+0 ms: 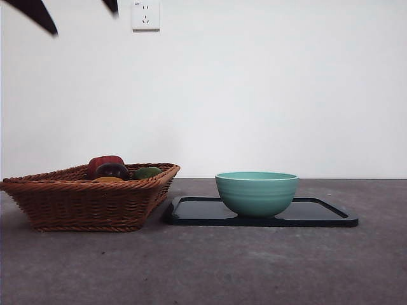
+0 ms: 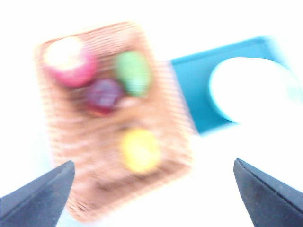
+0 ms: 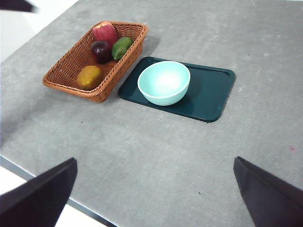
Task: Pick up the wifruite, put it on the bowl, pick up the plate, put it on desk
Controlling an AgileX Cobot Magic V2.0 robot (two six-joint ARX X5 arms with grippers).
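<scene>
Wicker basket (image 3: 97, 59): brown, woven, on the grey bench (image 3: 156, 146), just beside the dark tray (image 3: 208, 94); in the front view it stands to one side of the tray.
Wifruite (image 3: 89, 76): brownish-orange oval, lying in the basket at the end nearer the right wrist camera, apart from the other three fruits; in the front view only a sliver of it (image 1: 108, 180) shows over the rim.
Other fruit: a red fruit (image 3: 104, 32), a dark purple round fruit (image 3: 100, 49) and a green fruit (image 3: 121, 47) grouped at the basket's far end.
Bowl (image 3: 164, 82): mint-teal, upright, nothing in it, standing on the tray toward the basket side.
Tray: dark rectangle with rounded corners, flat on the bench, bare at the end away from the basket.
Left claw (image 2: 154, 191): jaws spread wide, holding nothing, high above the basket; its view is blurred and washed out.
Right claw (image 3: 154, 191): jaws wide apart, holding nothing, raised over bare bench well away from the tray.
Wall: white, with a socket (image 1: 145, 15) near the top.
</scene>
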